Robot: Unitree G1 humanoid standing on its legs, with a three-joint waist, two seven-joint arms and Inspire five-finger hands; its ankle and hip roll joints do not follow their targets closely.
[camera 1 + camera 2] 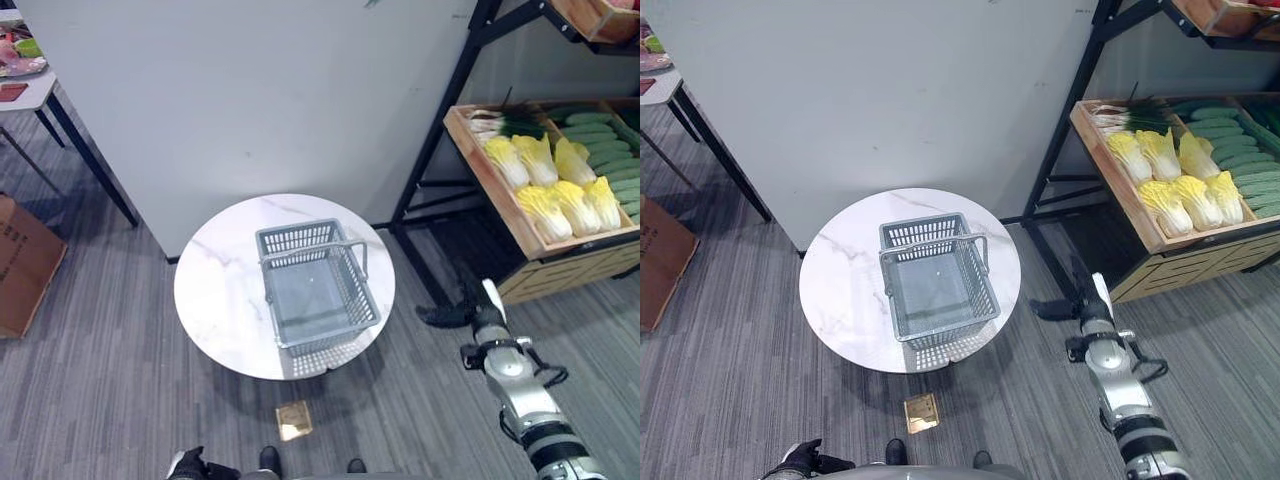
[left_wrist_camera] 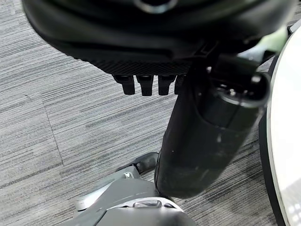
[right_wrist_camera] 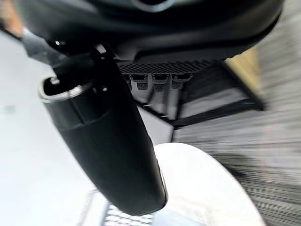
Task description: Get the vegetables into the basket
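Note:
An empty grey plastic basket (image 1: 300, 238) stands on a round white marble table (image 1: 220, 290) with its handle standing up across the basket. The vegetables lie in a wooden crate (image 1: 490, 178) on the rack to the right: yellow-white cabbages (image 1: 560, 195), green cucumbers (image 1: 600, 140) and green onions (image 1: 500, 122). My right hand (image 1: 462, 308) hovers between the table and the rack, fingers straight, holding nothing; its thumb (image 3: 108, 141) fills the right wrist view. My left hand (image 1: 190, 463) hangs at the bottom edge, relaxed and empty, thumb (image 2: 207, 136) in the left wrist view.
The black metal rack (image 1: 440, 130) holds the crate and has another crate higher up. A white wall panel (image 1: 250, 90) stands behind the table. A cardboard box (image 1: 25, 265) and a side table (image 1: 30, 88) are at the left. A brass floor plate (image 1: 294, 420) lies below the table.

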